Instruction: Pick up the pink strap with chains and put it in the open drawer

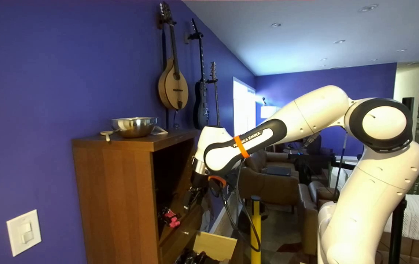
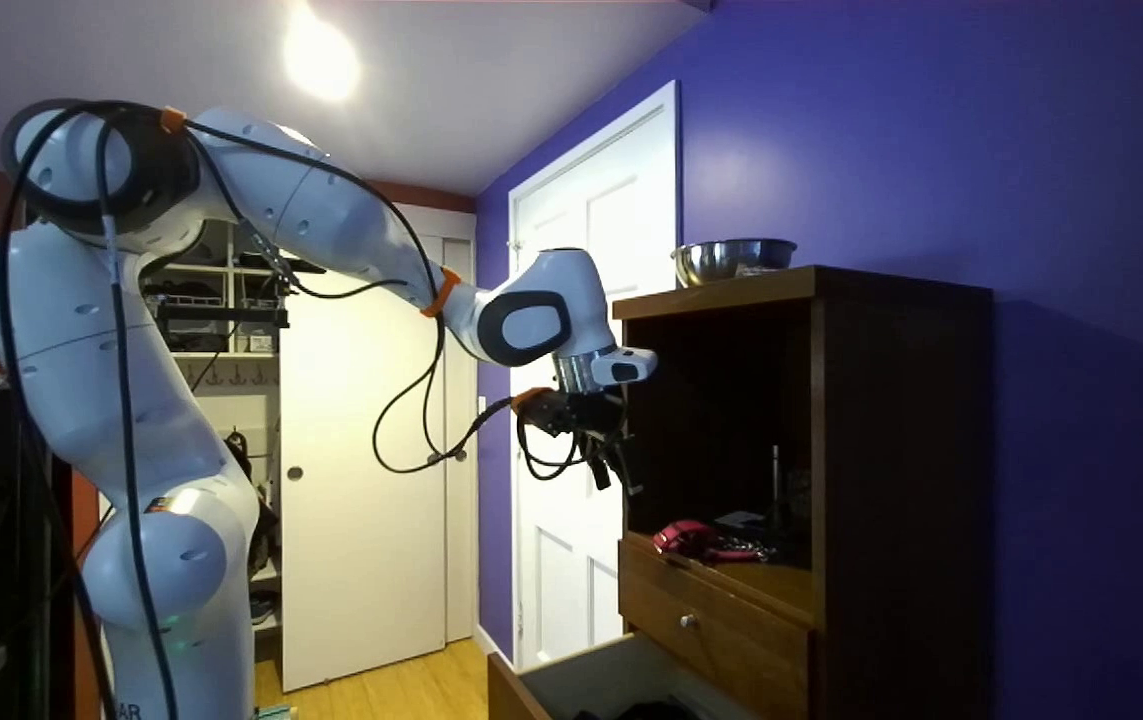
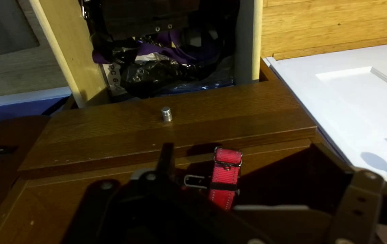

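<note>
Pink strap with chains (image 3: pixel 225 174) sits up front in the wooden cabinet (image 1: pixel 116 190), down and cabinet-ward from the gripper (image 2: pixel 617 480), which is spread pretty wide; strap's visible stretch runs front-to-back.

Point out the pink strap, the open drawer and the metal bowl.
Pink strap (image 3: pixel 225 175): wrist view, on its fabric band.
Open drawer (image 3: pixel 71 44): wrist view, on a pale side wall.
Metal bowl (image 1: pixel 136 128): in an exterior view, on its outer side.
</note>
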